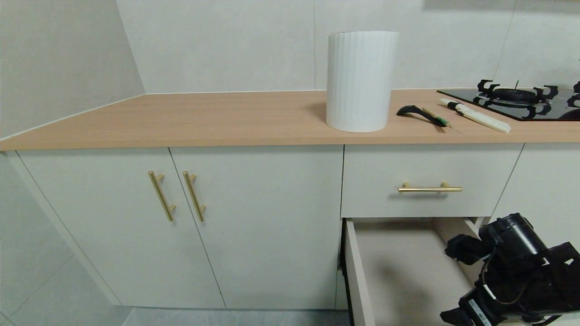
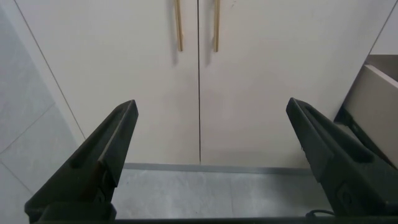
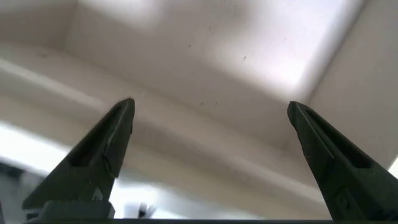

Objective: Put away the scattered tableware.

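- The drawer (image 1: 408, 267) stands open; by the look of it, stowing is not yet begun.
- Your left end effector (image 2: 211, 104) and right end effector (image 3: 210, 106) both gape wide, holding nothing.
- The ladle (image 1: 414, 112) lies on the bench (image 1: 226, 117) near the hob (image 1: 516, 97); next, raise your right arm to it.

Just a wood-look countertop (image 1: 204, 117) along a pale tiled wall (image 1: 217, 45), black gas hob (image 1: 516, 97) at the right end, two cream cabinet doors (image 1: 272, 235) with gold bar handles (image 1: 161, 196) underneath, a closed drawer (image 1: 480, 176) beside them, and grey floor (image 2: 205, 193).
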Robot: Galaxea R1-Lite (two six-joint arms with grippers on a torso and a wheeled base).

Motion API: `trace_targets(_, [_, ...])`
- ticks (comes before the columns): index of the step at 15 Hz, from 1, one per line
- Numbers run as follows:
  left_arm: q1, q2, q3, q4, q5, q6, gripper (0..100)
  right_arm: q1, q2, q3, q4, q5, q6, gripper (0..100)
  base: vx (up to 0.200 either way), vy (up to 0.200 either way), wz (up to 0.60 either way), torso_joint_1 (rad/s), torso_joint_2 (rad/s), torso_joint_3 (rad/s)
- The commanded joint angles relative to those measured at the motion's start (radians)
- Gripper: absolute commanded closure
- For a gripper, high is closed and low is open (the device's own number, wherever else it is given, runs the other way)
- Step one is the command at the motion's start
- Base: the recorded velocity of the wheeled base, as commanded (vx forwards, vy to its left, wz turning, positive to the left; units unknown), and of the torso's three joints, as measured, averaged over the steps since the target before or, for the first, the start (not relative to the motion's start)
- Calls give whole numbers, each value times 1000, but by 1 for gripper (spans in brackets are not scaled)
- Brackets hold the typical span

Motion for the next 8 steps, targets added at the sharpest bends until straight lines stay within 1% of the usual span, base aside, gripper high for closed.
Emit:
trace_targets(1, [0,0,0,0,1,0,0,33,-62,-2,63,0,-21,0,0,0,0,0,0,0])
trace_targets(3, [0,0,0,0,1,0,0,79,-113,-6,198,4,-57,0,0,0,0,0,0,0])
trace_targets(4, [0,0,0,0,1,0,0,95,-125,-8,221,4,-58,0,0,0,0,0,0,0])
trace_targets(8, [0,0,0,0,1,0,0,87,-124,-57,218,1,-43,0,0,0,0,0,0,0])
